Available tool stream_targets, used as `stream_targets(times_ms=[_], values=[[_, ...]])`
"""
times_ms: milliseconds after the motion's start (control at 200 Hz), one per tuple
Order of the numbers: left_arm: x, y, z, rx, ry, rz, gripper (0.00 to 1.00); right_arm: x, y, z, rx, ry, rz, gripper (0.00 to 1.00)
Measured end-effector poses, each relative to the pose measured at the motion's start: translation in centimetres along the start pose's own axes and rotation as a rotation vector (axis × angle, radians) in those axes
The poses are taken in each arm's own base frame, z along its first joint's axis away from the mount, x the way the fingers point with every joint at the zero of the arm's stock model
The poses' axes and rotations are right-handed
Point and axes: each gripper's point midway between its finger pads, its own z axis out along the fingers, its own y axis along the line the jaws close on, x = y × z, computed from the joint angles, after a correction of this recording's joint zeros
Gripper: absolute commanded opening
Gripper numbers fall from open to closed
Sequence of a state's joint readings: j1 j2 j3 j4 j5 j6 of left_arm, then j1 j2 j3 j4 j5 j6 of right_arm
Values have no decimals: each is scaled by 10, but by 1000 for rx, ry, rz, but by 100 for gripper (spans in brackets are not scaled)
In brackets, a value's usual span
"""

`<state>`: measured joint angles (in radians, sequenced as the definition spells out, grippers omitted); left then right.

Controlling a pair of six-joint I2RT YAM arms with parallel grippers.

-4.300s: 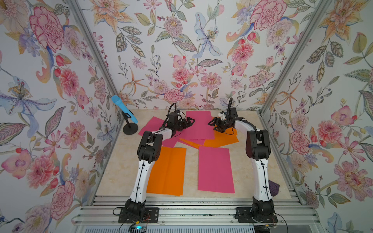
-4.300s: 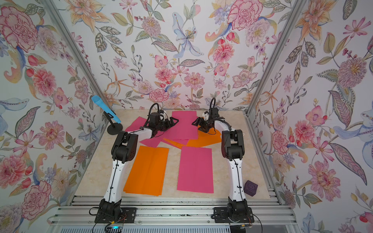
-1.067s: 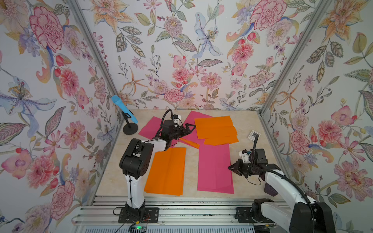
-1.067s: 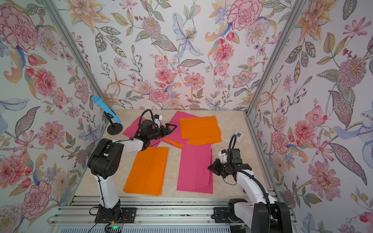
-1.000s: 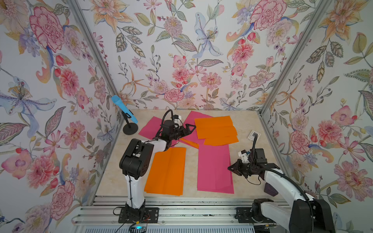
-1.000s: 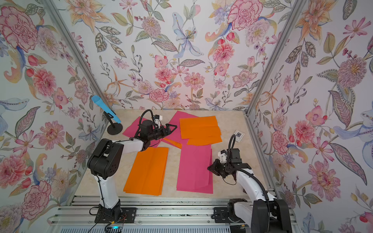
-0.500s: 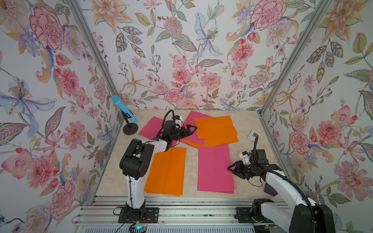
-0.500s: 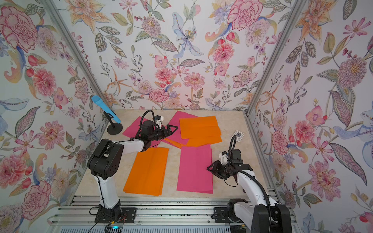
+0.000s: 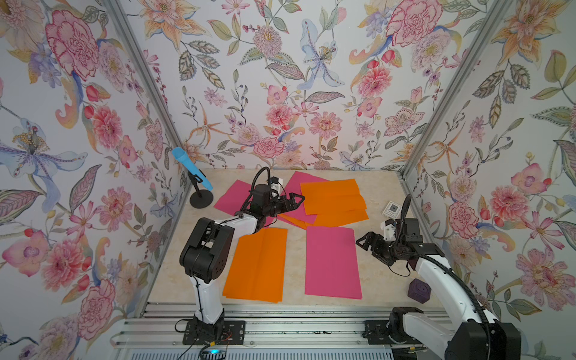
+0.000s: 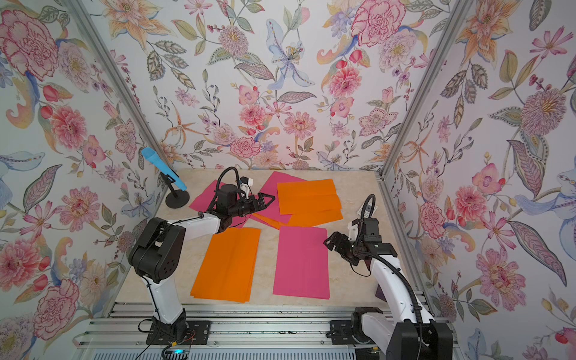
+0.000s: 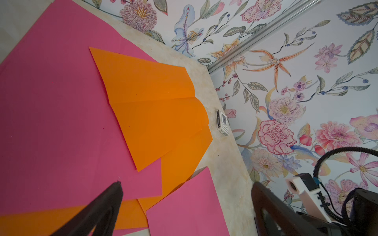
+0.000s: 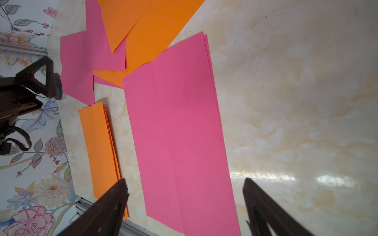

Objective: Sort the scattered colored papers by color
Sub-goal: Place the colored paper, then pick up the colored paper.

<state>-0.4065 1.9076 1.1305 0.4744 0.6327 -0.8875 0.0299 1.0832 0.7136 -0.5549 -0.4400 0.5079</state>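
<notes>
Right wrist view: the right tool [image 12: 185, 180] stands wide with nothing between its fingers, and the near pink stack [image 12: 180, 132] lies flat on the bench [image 12: 296, 102] just ahead of it, the near orange stack [image 12: 98, 147] beyond. Both top views place this tool just beside the right long edge of the near pink stack, toward its far corner; it is held above the bench, not touching the paper. The two near stacks lie side by side, apart, long axes running from the robot's bases toward the back wall. Unsorted paper lies at the far end of the bench: overlapping orange sheets [image 9: 332, 196] cover pink sheets [image 9: 232, 199] whose corners jut out from under them. The left tool [image 9: 294, 204], likewise wide and empty in the left wrist view, hovers over this mixed pile at the left edge of the orange sheets, pink paper below it. The coming move turns on one relation: the mixed pile lies directly ahead of the left tool and well apart from the right tool, so the left arm is the nearer; the top orange sheets lie with long axes crosswise to the near stacks, so a sheet would likely need a quarter turn to match. A white card [image 9: 392, 208] and a purple cube [image 9: 419, 290] sit at the right side
</notes>
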Motion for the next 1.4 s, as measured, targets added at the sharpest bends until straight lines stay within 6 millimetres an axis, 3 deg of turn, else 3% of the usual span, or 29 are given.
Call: stream_targets(times_ms=[250, 425, 625, 806, 941, 1131, 1401], values=[[0, 8, -1, -71, 20, 37, 100, -24, 9, 13, -44, 8, 17, 100], [-22, -2, 5, -76, -4, 82, 100, -58, 20, 30, -130, 5, 49, 100], [-52, -3, 37, -66, -19, 134, 100, -98, 23, 50, -186, -15, 106, 100], [-69, 25, 82, -77, 1, 194, 100, -128, 27, 74, -233, -29, 149, 100], [-84, 43, 114, -95, 21, 256, 100, -137, 29, 96, -244, -19, 183, 100], [-95, 58, 136, -98, 15, 287, 100, -144, 43, 125, -275, -19, 218, 100], [-78, 74, 148, -61, 34, 200, 100, -154, 50, 155, -298, -40, 269, 99]])
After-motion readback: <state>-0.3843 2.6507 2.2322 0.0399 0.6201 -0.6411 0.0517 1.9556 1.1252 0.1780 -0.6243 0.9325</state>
